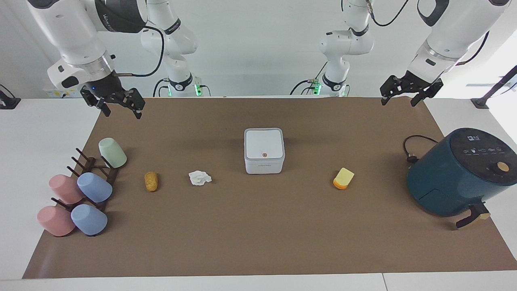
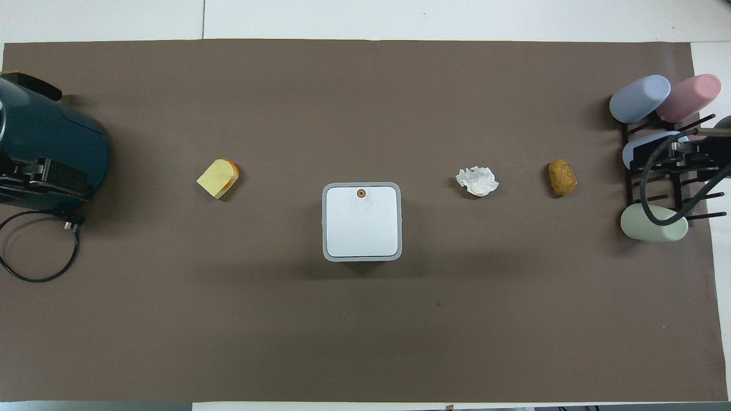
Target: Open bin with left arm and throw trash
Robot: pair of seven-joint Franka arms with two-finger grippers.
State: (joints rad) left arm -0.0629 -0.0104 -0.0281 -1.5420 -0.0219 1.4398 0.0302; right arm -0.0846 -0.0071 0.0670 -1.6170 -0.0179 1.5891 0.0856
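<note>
Nothing is starting yet: left gripper and right gripper are hanging spread and empty, well clear of the shut bin (bread lump, paper wad, yellow wedge lying beside it), so left fingers need pressing its button next.

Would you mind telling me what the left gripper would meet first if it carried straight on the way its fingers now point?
The left gripper points down with fingers apart, over the robots' edge of the brown mat. Going straight on, it would probably meet bare mat first; the air fryer and bin lie off that line.
</note>
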